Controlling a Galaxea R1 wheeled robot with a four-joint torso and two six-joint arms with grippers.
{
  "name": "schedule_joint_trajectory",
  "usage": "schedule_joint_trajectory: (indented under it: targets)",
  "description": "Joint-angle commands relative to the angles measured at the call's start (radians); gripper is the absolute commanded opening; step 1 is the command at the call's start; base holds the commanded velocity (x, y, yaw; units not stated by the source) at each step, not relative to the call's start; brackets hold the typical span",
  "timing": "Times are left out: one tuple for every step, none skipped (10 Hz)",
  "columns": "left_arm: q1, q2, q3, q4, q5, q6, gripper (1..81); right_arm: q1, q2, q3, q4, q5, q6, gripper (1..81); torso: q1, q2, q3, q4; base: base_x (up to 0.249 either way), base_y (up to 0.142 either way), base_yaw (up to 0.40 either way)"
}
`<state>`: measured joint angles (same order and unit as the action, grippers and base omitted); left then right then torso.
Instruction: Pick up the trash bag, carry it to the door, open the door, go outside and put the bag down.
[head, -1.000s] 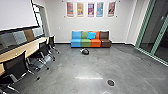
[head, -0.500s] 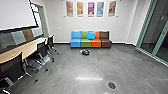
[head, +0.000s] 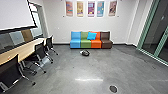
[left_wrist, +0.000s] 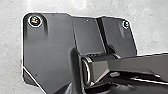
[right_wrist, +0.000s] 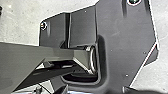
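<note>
Robot has rolled slightly forward, closing on dark bundle (head: 85, 53), likely trash bag, lying on floor (head: 62, 71) at near side of colored sofa (head: 75, 44); pickup not yet made; state of either end effector: cannot tell

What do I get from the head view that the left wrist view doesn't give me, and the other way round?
Head view: the multicolored sofa with its blue cushion, wall posters, black chairs along a long table, and a dark bundle on the floor, possibly the trash bag.

Left wrist view: parts of the robot itself, a wide dark plate and a jointed bar.

Both: gray floor.
</note>
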<state>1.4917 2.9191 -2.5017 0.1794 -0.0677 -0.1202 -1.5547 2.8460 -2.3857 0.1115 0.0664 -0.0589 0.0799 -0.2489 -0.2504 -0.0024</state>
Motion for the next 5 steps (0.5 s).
schedule_joint_trajectory:
  targets:
    - [-0.035,-0.006,0.007,-0.001,0.052,0.004,81.1,0.034,-0.004,0.017,-0.007,-0.062,-0.009,81.1,0.0,0.0,0.0,0.0,0.19,0.0,0.0]
    - [-0.035,-0.006,0.007,-0.001,0.055,0.002,81.1,0.032,-0.001,0.019,-0.007,-0.062,-0.009,81.1,0.0,0.0,0.0,0.0,0.19,0.0,0.0]
    - [-0.035,-0.007,0.007,-0.001,0.055,0.001,81.1,0.031,0.0,0.019,-0.007,-0.062,-0.009,81.1,0.0,0.0,0.0,0.0,0.19,0.0,0.0]
    - [-0.037,-0.007,0.007,-0.001,0.055,-0.001,81.1,0.029,0.0,0.019,-0.007,-0.06,-0.009,81.1,0.0,0.0,0.0,0.0,0.19,0.0,0.0]
    - [-0.035,-0.006,0.007,-0.001,0.054,-0.003,81.1,0.029,0.0,0.019,-0.006,-0.062,-0.009,81.1,0.0,0.0,0.0,0.0,0.19,0.0,0.0]
